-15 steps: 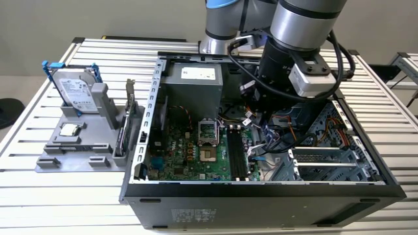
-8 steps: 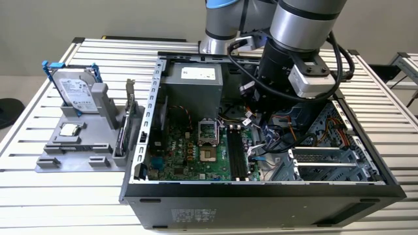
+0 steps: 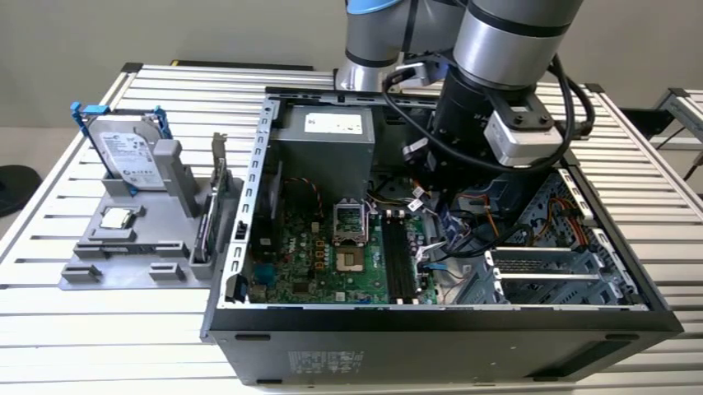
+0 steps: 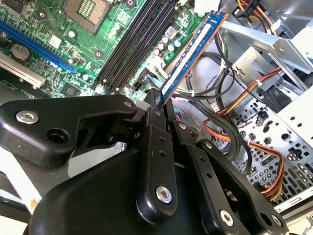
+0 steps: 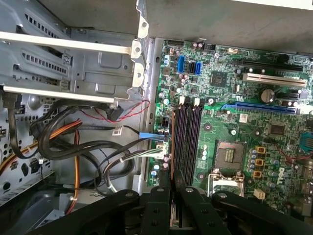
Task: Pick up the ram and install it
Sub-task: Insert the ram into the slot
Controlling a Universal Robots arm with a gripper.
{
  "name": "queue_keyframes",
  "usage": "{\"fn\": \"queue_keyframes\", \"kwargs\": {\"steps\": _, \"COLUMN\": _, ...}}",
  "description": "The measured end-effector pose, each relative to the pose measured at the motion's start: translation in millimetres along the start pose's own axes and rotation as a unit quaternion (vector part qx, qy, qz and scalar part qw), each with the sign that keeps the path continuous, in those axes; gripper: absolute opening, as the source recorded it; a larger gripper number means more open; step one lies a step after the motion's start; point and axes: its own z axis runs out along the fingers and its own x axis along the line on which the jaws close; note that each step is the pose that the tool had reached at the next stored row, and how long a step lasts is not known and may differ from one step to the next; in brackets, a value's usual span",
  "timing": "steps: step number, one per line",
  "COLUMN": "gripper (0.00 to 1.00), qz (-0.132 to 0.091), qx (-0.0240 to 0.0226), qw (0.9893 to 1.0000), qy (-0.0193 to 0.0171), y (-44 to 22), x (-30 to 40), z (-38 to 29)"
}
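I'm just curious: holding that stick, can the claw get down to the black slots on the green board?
Probably yes. The claw grips the ram just above the slots, with cables lying off to one side.

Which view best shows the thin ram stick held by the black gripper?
The second wrist view: the thin ram stick shows its long blue face, slanting out from the black gripper above the black slots. The first wrist view shows only a sliver.

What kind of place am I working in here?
Likely a computer assembly test bench: an open computer case on a slatted metal table, a parts stand beside it, the pincer holding the ram.
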Motion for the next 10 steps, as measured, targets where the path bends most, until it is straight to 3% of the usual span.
{"fn": "queue_keyframes", "kwargs": {"steps": 10, "gripper": 0.00, "qz": 0.013, "qx": 0.0003, "qw": 0.9999, "qy": 0.0000, "y": -0.6, "x": -2.5, "z": 1.9}}
